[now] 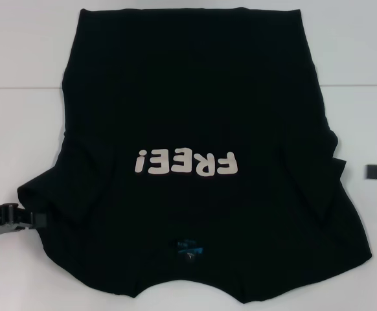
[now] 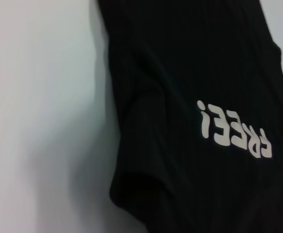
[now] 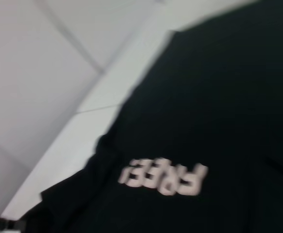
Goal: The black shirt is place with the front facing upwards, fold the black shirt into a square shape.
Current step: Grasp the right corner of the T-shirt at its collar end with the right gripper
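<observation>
The black shirt [image 1: 195, 97] lies spread flat on the white table, front up, with its off-white "FREE!" lettering [image 1: 183, 162] upside down in the head view. Its small blue neck label [image 1: 190, 248] sits near the table's front edge. My left gripper [image 1: 33, 219] is low at the edge of the shirt's left sleeve [image 1: 65, 188]. My right gripper [image 1: 373, 172] is at the right border of the head view, a little apart from the right sleeve [image 1: 324, 162]. The left wrist view shows the shirt [image 2: 190, 58] and a sleeve [image 2: 141, 189]. The right wrist view shows the shirt [image 3: 229, 97] with its lettering.
The white table [image 1: 20, 129] shows on both sides of the shirt and beyond its hem. A faint seam [image 1: 20, 87] runs across the table behind the shirt's middle.
</observation>
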{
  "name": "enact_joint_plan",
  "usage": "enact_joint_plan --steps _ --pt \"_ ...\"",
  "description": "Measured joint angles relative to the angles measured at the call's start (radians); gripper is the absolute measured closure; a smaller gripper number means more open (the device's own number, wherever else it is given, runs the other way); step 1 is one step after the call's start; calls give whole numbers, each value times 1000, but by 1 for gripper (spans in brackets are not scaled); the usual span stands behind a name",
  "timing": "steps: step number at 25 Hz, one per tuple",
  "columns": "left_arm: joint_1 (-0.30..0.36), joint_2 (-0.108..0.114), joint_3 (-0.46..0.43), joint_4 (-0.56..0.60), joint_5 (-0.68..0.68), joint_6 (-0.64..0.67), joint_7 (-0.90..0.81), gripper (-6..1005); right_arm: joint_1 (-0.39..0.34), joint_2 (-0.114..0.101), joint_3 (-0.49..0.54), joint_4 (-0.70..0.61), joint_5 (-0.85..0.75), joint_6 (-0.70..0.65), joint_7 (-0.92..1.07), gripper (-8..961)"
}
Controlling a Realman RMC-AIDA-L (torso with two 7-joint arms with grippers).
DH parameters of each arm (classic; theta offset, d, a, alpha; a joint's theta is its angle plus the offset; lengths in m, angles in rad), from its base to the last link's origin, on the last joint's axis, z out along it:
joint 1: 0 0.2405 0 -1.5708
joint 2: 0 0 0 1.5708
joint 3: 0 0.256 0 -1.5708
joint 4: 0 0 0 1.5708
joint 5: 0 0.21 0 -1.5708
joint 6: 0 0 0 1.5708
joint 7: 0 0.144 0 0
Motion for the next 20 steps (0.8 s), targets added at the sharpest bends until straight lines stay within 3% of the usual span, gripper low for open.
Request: enact_joint_plan --steps 2,5,9,20 --pt "0 0 -2 0 0 3 22 974 34 -53 -2 17 -74 -28 163 23" --pt "0 0 -2 0 -1 6 46 974 82 -76 9 13 -203 -86 274 27" --pt "4 0 -7 1 -15 8 69 974 120 -63 15 3 -322 -111 316 30" --pt "5 2 -19 4 -20 14 85 973 125 -20 6 68 -406 -54 299 32"
